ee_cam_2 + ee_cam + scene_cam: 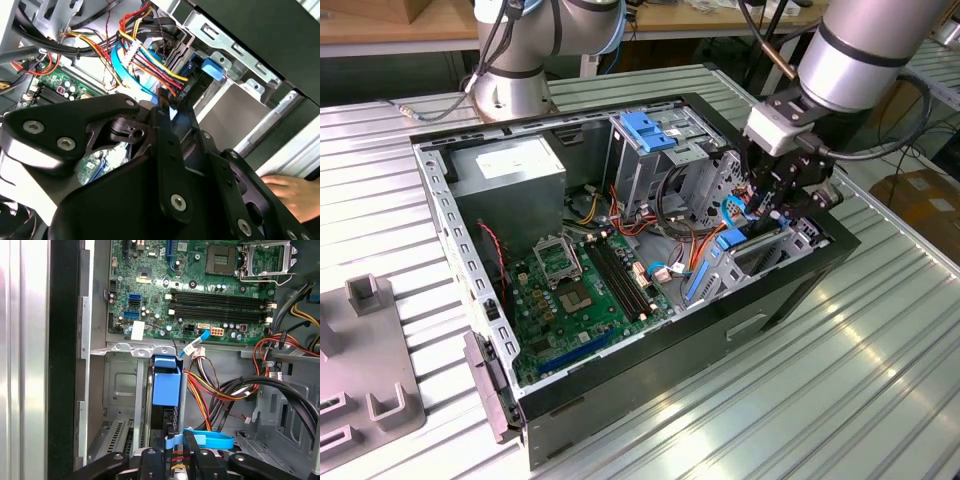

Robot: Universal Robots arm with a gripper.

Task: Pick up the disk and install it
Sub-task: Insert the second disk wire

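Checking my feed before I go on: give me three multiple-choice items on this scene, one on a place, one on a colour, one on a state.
1. In the exterior view, where is the gripper?
A. At the right end of the computer case, by the drive bay
B. At the case's left end
C. Off the case, over the bare table

2. What colour is the plastic rail on the disk?
A. Red
B. Blue
C. Yellow

3. What state is the case in?
A. Closed
B. Open, lying on its side
C. Standing upright, panel on

Answers:
1 A: the arm reaches down into the case's right end.
2 B: the first wrist view shows a bright blue rail.
3 B: the motherboard lies exposed, facing up.
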